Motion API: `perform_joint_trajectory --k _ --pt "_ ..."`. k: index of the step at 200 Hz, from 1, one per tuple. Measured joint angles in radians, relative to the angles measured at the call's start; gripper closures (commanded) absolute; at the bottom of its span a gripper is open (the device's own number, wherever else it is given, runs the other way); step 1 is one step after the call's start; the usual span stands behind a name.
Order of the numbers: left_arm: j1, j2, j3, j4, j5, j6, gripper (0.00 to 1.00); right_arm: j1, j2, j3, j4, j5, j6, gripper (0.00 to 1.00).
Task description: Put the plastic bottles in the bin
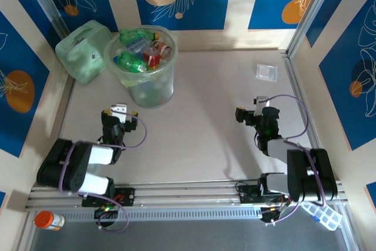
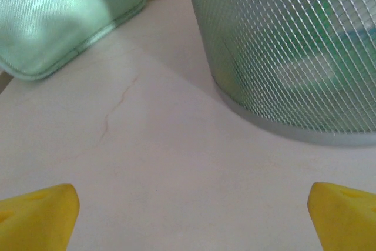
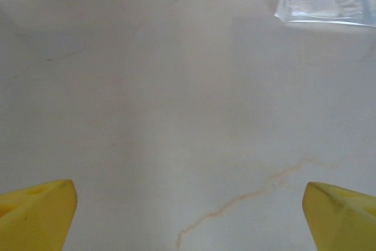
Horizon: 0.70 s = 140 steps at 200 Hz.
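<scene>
Small green, clear and red-labelled plastic bottles lie piled inside the tall translucent pale-green bin near the surface's far-left corner. The left claw and right claw gape wide, empty. The bottles look light, thin-walled and slick: grip mid-body.

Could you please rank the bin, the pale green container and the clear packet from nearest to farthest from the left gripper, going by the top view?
From the left gripper:
1. bin, just ahead, slightly right.
2. pale green container, far-left corner, beside the bin.
3. clear packet, across on the far right.
</scene>
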Motion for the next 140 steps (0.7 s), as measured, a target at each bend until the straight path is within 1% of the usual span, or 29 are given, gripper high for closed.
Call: perform_joint_trajectory --k 3,9,22,33,45,62,81,140 --pt "0.004 0.028 0.001 0.037 0.001 -0.001 0.01 0.0 0.015 0.004 0.018 -0.008 -0.001 0.01" --pt "0.012 0.077 0.012 0.053 0.004 -0.001 0.01 -0.001 0.055 0.012 0.064 -0.023 -0.002 0.01" --pt "0.031 0.094 0.033 0.002 0.046 0.0 0.01 -0.003 0.173 0.029 0.178 -0.044 -0.002 0.01" --pt "0.054 0.094 0.081 -0.038 0.089 -0.005 0.01 -0.005 0.227 0.057 0.153 -0.057 -0.005 0.01" --pt "0.082 0.093 0.144 -0.08 0.133 -0.009 0.01 -0.013 0.241 0.082 0.142 -0.073 -0.001 0.01" --pt "0.108 0.09 0.193 -0.084 0.17 -0.024 0.01 -0.013 0.237 0.102 0.153 -0.046 0.003 0.01" --pt "0.111 0.09 0.193 -0.095 0.189 -0.028 0.01 0.002 0.237 0.105 0.163 -0.025 0.001 0.01" --pt "0.111 0.09 0.188 -0.115 0.236 -0.031 0.01 -0.012 0.237 0.106 0.151 -0.045 0.002 0.01"
